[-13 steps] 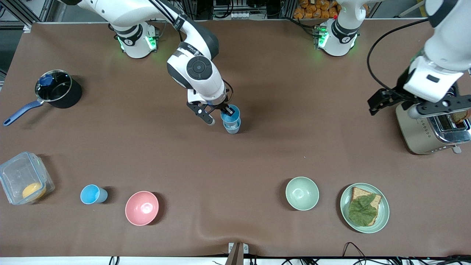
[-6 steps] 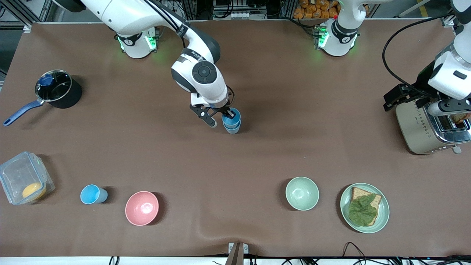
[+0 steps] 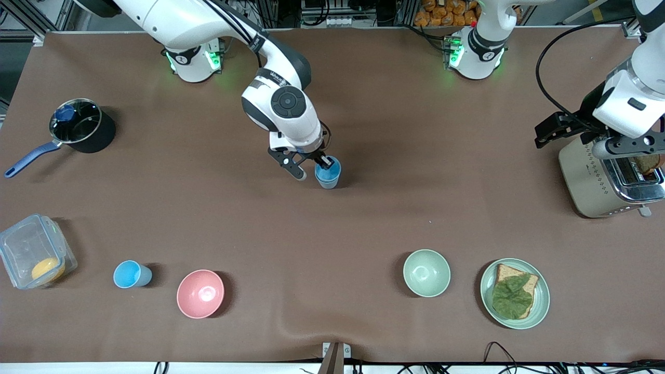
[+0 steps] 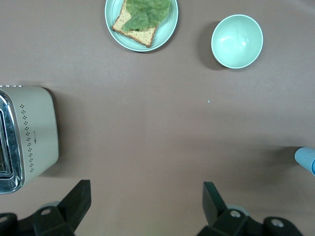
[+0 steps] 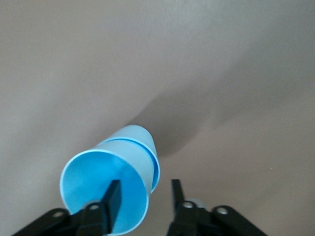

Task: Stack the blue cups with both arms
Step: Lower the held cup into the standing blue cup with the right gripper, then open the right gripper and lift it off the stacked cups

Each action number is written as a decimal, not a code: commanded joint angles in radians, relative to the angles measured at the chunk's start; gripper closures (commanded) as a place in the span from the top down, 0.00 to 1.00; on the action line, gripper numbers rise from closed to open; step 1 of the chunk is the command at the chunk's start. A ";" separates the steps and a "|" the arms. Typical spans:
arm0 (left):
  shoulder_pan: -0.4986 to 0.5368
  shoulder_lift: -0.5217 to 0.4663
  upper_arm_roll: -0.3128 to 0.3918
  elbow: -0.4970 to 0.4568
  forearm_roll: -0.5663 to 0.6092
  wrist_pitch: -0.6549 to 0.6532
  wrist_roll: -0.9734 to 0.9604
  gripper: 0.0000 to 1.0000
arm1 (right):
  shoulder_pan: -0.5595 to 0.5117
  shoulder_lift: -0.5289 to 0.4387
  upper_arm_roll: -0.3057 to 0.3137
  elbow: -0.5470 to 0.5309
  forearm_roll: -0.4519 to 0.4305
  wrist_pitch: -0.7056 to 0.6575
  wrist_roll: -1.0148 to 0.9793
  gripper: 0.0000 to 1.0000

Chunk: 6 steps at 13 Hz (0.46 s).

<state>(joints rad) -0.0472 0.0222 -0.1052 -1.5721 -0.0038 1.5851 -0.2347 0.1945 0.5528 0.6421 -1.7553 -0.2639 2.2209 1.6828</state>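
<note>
Two blue cups stand nested as one stack (image 3: 327,175) mid-table. My right gripper (image 3: 311,167) is open around it. In the right wrist view the gripper (image 5: 143,194) has one finger inside the upper cup (image 5: 93,187) and one outside its wall, with a gap. The lower cup (image 5: 143,140) shows under it. A third blue cup (image 3: 132,274) stands apart, nearer the front camera toward the right arm's end. My left gripper (image 3: 623,149) is up by the toaster, open and empty (image 4: 145,196). The stack's edge shows in the left wrist view (image 4: 307,160).
A toaster (image 3: 597,182) stands at the left arm's end. A pink bowl (image 3: 200,293), a pale-green bowl (image 3: 426,272) and a plate with bread and a leaf (image 3: 488,291) sit near the front edge. There is also a lidded box (image 3: 31,254) and a saucepan (image 3: 83,127).
The upper cup has gone down into the lower cup, and the stack now looks like one cup. The left arm swung toward its end of the table, then slightly back.
</note>
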 commanded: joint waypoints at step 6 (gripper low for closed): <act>0.000 -0.002 -0.001 0.033 -0.009 -0.020 0.005 1.00 | -0.162 -0.292 -0.099 0.066 0.165 -0.413 -0.818 1.00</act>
<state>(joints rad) -0.0473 0.0223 -0.1049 -1.5703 -0.0038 1.5844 -0.2347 0.0546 0.3469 0.6031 -1.6663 -0.1635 1.8844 1.0998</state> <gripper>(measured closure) 0.000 0.000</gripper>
